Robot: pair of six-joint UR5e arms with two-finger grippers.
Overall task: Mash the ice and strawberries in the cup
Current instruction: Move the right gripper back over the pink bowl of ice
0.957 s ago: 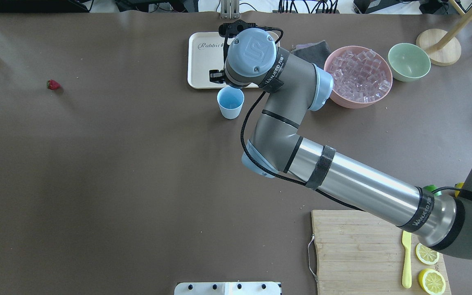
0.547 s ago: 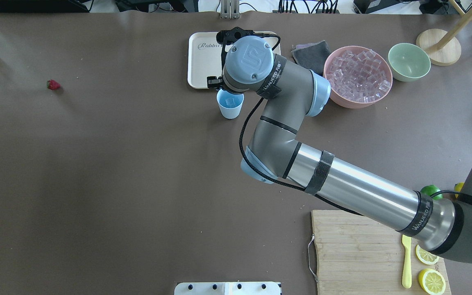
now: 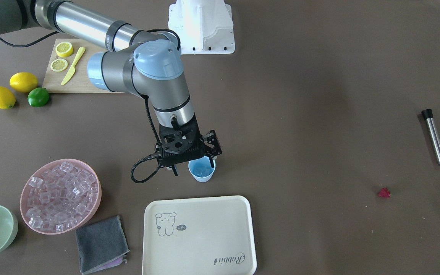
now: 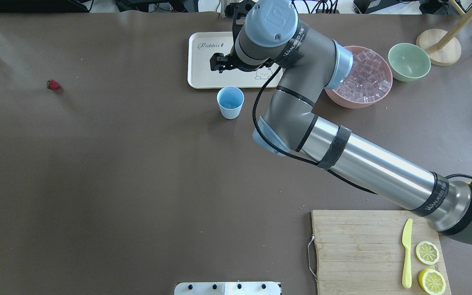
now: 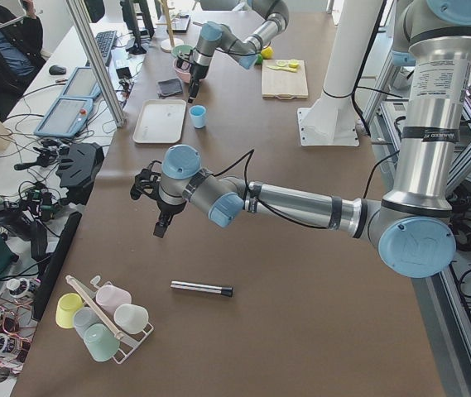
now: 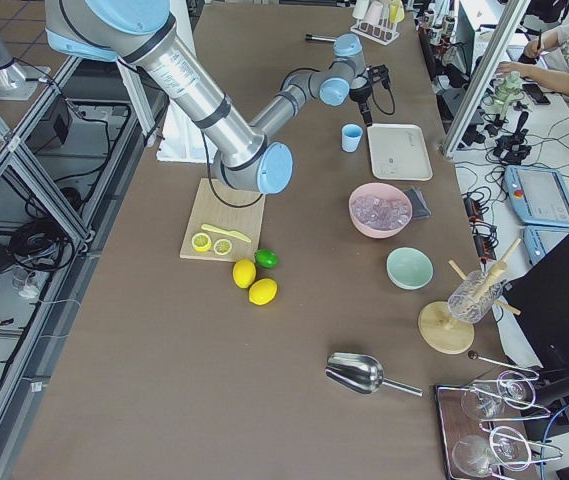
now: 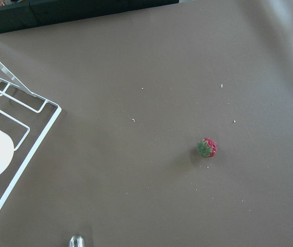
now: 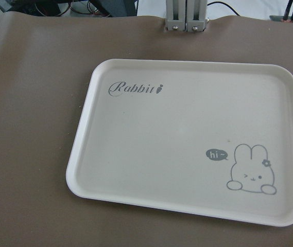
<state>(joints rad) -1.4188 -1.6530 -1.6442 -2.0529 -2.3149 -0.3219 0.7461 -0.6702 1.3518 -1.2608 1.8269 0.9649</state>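
Because soft and bruisable, nip strawberry (image 7: 207, 147) lightly across its middle; right pincer (image 3: 194, 167) wide, empty; left pincer (image 5: 159, 225) wide, empty.

Right gripper (image 4: 218, 63) has left the cup (image 4: 230, 103).

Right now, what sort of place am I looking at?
Probably a robotics lab staged as a drink-prep station: the left arm and right arm stand at a table, a side bench holds cables and control tablets, plus a pink bowl of ice and a cutting board with lemons.
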